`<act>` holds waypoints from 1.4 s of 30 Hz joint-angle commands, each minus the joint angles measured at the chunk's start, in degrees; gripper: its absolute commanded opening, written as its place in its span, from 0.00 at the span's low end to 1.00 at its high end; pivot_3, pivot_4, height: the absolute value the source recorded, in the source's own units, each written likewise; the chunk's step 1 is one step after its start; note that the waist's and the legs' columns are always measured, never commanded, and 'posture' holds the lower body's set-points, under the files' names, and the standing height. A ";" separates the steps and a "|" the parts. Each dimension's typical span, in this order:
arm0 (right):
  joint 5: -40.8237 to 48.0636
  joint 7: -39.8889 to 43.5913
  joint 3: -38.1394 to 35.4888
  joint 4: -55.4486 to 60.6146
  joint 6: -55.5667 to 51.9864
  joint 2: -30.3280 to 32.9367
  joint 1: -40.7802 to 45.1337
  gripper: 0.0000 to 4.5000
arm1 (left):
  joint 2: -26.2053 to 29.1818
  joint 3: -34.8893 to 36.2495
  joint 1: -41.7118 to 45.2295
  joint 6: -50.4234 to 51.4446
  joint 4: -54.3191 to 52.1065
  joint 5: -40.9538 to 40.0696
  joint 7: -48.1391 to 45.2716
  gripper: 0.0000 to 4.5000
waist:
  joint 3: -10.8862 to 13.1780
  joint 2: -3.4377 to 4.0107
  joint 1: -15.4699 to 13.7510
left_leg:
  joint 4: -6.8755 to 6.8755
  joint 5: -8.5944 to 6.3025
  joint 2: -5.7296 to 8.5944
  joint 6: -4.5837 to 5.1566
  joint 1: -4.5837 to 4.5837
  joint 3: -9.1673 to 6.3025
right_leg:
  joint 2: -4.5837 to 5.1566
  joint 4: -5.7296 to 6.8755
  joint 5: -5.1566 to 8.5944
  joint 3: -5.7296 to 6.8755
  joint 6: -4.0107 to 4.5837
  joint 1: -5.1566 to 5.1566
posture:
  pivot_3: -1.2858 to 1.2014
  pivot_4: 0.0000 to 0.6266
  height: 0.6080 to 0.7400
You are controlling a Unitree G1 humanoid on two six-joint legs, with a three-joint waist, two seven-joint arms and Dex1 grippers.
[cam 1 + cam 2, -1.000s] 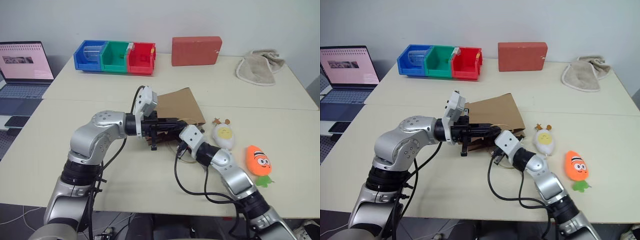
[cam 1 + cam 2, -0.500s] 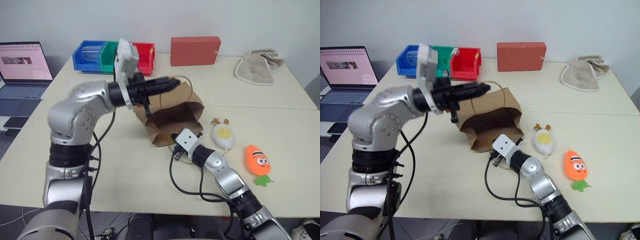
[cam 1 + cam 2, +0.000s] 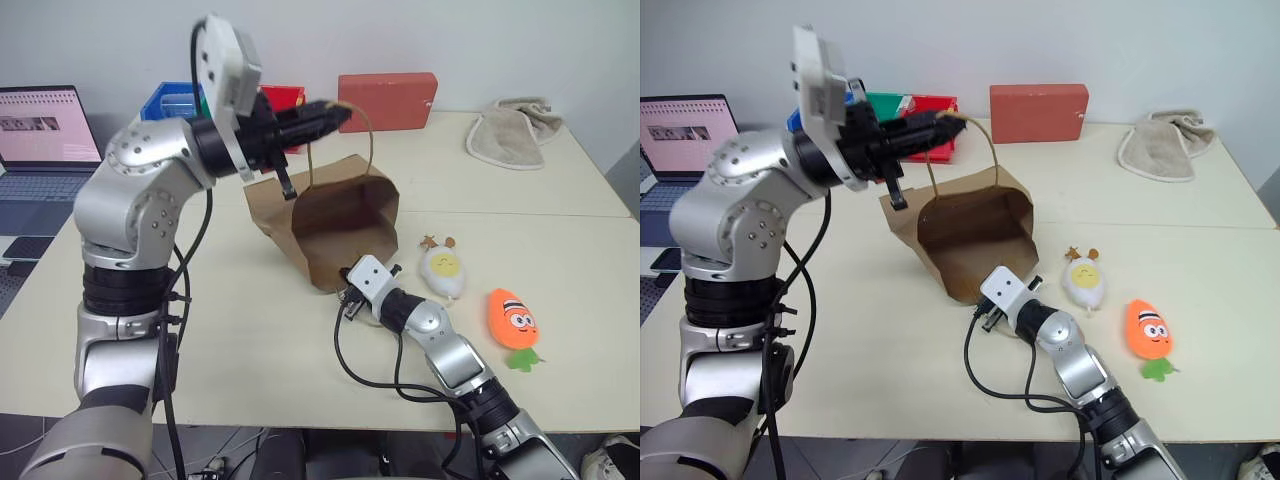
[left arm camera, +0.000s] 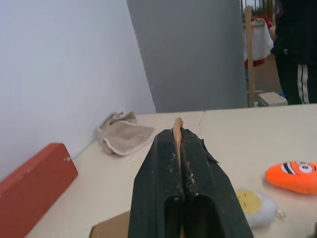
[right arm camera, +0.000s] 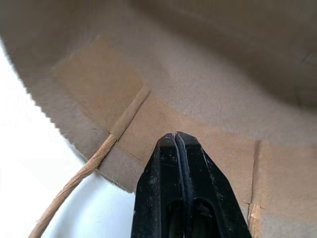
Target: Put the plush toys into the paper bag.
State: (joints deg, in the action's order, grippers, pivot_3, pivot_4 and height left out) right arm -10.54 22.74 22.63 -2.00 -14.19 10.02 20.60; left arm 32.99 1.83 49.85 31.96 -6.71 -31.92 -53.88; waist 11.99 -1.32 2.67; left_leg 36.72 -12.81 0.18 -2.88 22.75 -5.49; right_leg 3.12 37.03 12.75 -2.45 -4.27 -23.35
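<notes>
The left end effector [image 3: 338, 108] was raised above the worktop [image 3: 200, 330], its fingers clenched on one twisted loop handle [image 3: 358, 140] of the paper bag [image 3: 330, 225]; in the left wrist view a strip of that handle could be seen pinched between the two black fingers [image 4: 156, 183]. By this handle the upper side of the bag was held up, so that the mouth was seen gaping towards the robot, with the lower edge resting on the worktop. The right end effector [image 5: 177, 141] was placed at that lower edge, pushed just inside the mouth; its fingers were pressed together, and whether paper was caught between them could not be told. In the right wrist view the brown inner wall of the bag was seen directly ahead of its tips, with the second handle [image 5: 84, 171] running off to one side over the rim.

The white egg plush toy [image 3: 445, 270] was seen lying on the worktop just beside the bag, on the robot's right. The orange carrot plush toy [image 3: 514, 320] lay further right of it, apart from the egg. Both toys were outside the bag.

At the far side of the worktop were seen a red box [image 3: 387, 101], a beige cloth [image 3: 512, 132] and coloured bins [image 3: 902, 104], partly hidden by the left arm. A laptop [image 3: 42, 135] stood open at the far left.
</notes>
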 commanded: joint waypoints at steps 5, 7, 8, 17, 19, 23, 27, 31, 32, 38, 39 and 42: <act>5.28 5.69 -2.93 9.73 -4.69 0.60 0.56 0.01 | 0.51 -0.70 -4.45 -0.45 -3.80 -0.38 -1.15 0.00 | 0.00 0.00 0.19 | 0.01 0.00 0.00 0.00 0.05 -0.02 | 0.00 0.00 0.00 0.01 0.00 -0.02 | 0.52 0.24 1.00; 6.78 6.90 -3.98 13.30 -7.43 1.46 0.03 0.01 | 0.68 -0.96 -4.94 -0.27 -4.21 -0.60 -1.70 0.00 | 0.00 0.00 0.18 | 0.01 0.00 0.00 0.00 0.05 -0.03 | 0.00 0.00 0.00 0.02 0.00 -0.02 | 0.52 0.24 1.00; 7.76 7.54 -4.71 15.60 -9.12 2.09 -0.36 0.04 | 0.93 -1.07 -5.19 -0.13 -4.42 -0.77 -2.21 0.00 | 0.00 0.00 0.18 | 0.01 0.00 0.01 0.00 0.05 -0.03 | 0.00 0.00 0.00 0.02 0.00 -0.02 | 0.52 0.24 1.00; 23.15 18.00 -16.26 36.76 -26.14 13.75 -0.84 0.64 | 1.09 -1.52 -6.69 0.96 -5.76 -1.95 -3.93 0.00 | 0.01 0.01 -0.27 | 0.04 0.00 0.02 0.00 0.10 -0.05 | 0.02 -0.02 0.00 0.04 0.00 -0.01 | 0.52 0.24 1.00; 26.51 20.89 -19.58 38.81 -28.14 18.65 -0.78 0.80 | 0.98 -1.56 -6.78 1.35 -5.97 -2.20 -4.14 0.00 | 0.01 0.01 -0.54 | 0.05 0.00 0.02 0.00 0.10 -0.06 | 0.02 -0.04 0.00 0.06 -0.01 0.00 | 0.52 0.24 1.00; 25.48 28.61 -21.54 37.84 -25.02 33.42 -3.91 0.98 | 1.16 -1.79 -7.41 1.49 -6.62 -2.33 -4.85 0.00 | 0.02 0.04 -0.81 | 0.04 -0.01 0.02 0.01 0.09 -0.01 | 0.03 -0.06 0.02 0.04 0.01 0.00 | 0.52 0.24 1.00; 18.90 27.10 -19.63 32.94 -19.08 41.08 -6.52 0.98 | 1.21 -1.97 -8.12 1.71 -7.69 -2.73 -4.72 0.00 | 0.02 0.02 -0.76 | 0.04 -0.01 0.02 0.02 0.10 0.04 | 0.04 -0.09 0.04 0.03 0.04 0.00 | 0.52 0.24 1.00; 19.91 31.61 -23.40 31.03 -13.91 46.16 -9.91 0.98 | 1.32 -1.98 -8.78 1.98 -8.69 -2.98 -4.34 0.00 | 0.02 0.02 -0.82 | 0.04 -0.01 0.01 0.01 0.11 0.05 | 0.04 -0.09 0.04 0.02 0.03 0.00 | 0.52 0.24 1.00; 19.60 31.51 -23.67 30.24 -12.80 46.59 -9.84 0.98 | 1.28 -1.89 -8.82 2.05 -8.70 -3.03 -4.24 0.00 | 0.02 0.02 -0.72 | 0.04 -0.01 0.01 0.01 0.11 0.05 | 0.04 -0.10 0.04 0.02 0.03 0.00 | 0.52 0.24 1.00; 9.28 28.00 -16.79 20.29 -0.38 45.52 -8.71 0.98 | 1.05 -2.36 -8.44 1.89 -8.64 -2.52 -4.31 0.00 | 0.02 0.01 -0.78 | 0.15 -0.01 0.02 0.01 0.10 0.10 | 0.03 -0.09 0.03 -0.03 0.01 0.02 | 0.52 0.24 1.00; 7.63 26.94 -15.64 18.45 1.33 44.57 -8.00 0.98 | 1.01 -2.44 -8.41 1.83 -8.63 -2.45 -4.31 0.00 | 0.02 0.01 -0.75 | 0.15 -0.01 0.02 0.01 0.10 0.10 | 0.03 -0.09 0.03 -0.04 0.01 0.02 | 0.52 0.24 1.00; 6.25 26.18 -14.39 15.84 2.68 42.47 -7.05 0.85 | 1.02 -2.45 -8.28 1.93 -8.68 -2.45 -4.29 0.00 | 0.02 0.02 -0.75 | 0.14 -0.01 0.02 0.01 0.09 0.13 | 0.03 -0.08 0.01 -0.07 -0.01 0.01 | 0.52 0.24 1.00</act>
State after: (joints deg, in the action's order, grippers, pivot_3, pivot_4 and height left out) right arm -3.43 49.48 8.50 13.80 -13.11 52.23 12.52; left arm 33.84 -0.96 40.79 34.49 -13.68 -33.85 -58.15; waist 12.02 -1.30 1.91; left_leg 36.84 -12.82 0.21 -2.86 22.84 -5.38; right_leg 3.16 36.96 12.76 -2.51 -4.28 -23.34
